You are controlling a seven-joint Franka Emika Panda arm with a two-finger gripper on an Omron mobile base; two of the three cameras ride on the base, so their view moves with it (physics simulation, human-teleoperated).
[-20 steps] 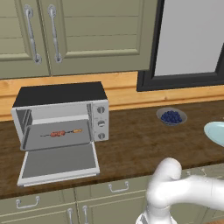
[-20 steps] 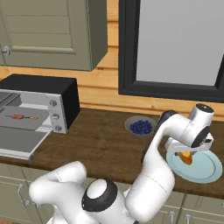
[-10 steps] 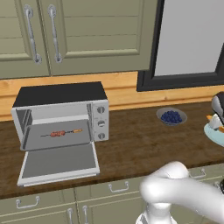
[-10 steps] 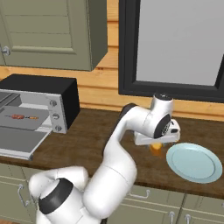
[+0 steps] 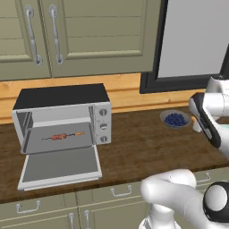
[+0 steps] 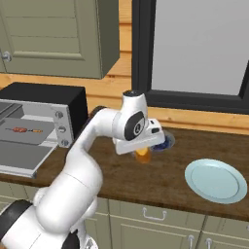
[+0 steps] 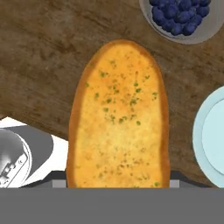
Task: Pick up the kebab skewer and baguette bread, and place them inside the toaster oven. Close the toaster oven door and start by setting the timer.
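The baguette bread (image 6: 142,154) hangs under my gripper (image 6: 141,150), which is shut on it above the wooden counter. In the hand view the golden loaf (image 7: 119,118) lies lengthwise between the jaws, with the wood beneath it. The toaster oven (image 5: 60,96) stands at the counter's left. Its door (image 5: 60,167) is folded down flat. The kebab skewer (image 5: 62,136) lies on the rack inside, and the right base view shows the skewer (image 6: 26,130) there too. The oven's three knobs (image 5: 103,126) sit in a column on its right face.
A bowl of blueberries (image 5: 175,119) sits near the wall, just behind my hand, and shows as the bowl (image 7: 183,17) at the hand view's top. A pale blue plate (image 6: 216,180) lies to the right. Cupboards hang above the oven.
My arm has swung left from over the plate, carrying the bread off it to a spot above the counter beside the blueberry bowl. The oven and skewer have not moved.
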